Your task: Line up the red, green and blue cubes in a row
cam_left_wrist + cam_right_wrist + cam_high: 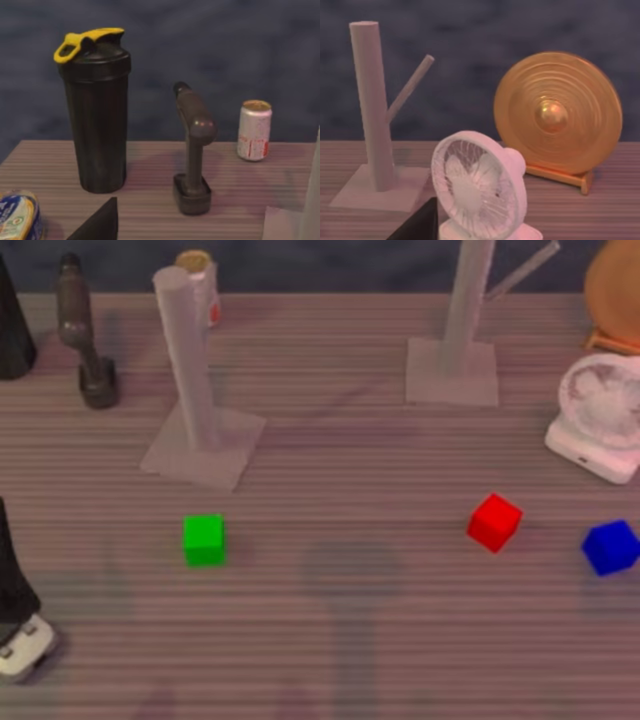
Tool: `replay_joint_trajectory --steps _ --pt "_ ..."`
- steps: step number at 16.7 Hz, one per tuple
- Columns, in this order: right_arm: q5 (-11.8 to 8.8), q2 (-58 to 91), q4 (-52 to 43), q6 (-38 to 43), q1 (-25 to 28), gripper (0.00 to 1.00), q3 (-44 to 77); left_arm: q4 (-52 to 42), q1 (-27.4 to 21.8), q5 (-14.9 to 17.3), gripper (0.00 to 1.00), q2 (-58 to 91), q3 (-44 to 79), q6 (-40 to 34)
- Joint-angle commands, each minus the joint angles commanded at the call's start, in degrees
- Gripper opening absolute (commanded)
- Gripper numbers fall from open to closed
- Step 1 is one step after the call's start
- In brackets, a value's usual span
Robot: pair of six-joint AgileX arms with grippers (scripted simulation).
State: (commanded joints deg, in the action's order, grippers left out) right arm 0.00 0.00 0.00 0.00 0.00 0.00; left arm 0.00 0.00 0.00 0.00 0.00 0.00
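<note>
From above, the green cube point(204, 539) sits alone left of centre on the striped desk point(340, 640), while the red cube point(495, 521) lies well to its right and the blue cube point(611, 547) sits near the red one, close to the right edge. None of the three touches another. A dark shape with a pale tip point(22, 640) pokes in at the left edge, too cut off to name. Behind stand two pale posts on square bases point(195, 390), one partly cropped by the top of the picture. Over to the left wrist view: a black shaker bottle with a yellow lid point(96, 110), a dark upright handle on a base point(192, 150) and a drinks can point(254, 130) stand before a blurry blue-grey wall; only a dark wedge shows low down, so the left gripper's state I cannot tell. Right wrist view: a white fan point(480, 185), a golden disc on a stand point(557, 120) and a branched post point(372, 110); again just a dark wedge, so the right gripper's state I cannot tell.
</note>
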Motion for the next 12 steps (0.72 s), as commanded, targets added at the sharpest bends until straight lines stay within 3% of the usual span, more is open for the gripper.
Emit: replay_joint_trajectory --steps 6,12 --pt "-0.19 5.94 -3.56 -1.51 1.59 1.00 5.77 0.00 0.00 0.00 1.00 0.00 0.00 0.00" --pt "-0.04 32.54 -17.84 -7.21 6.63 1.00 27.61 0.00 0.00 0.00 1.00 0.00 0.00 0.00"
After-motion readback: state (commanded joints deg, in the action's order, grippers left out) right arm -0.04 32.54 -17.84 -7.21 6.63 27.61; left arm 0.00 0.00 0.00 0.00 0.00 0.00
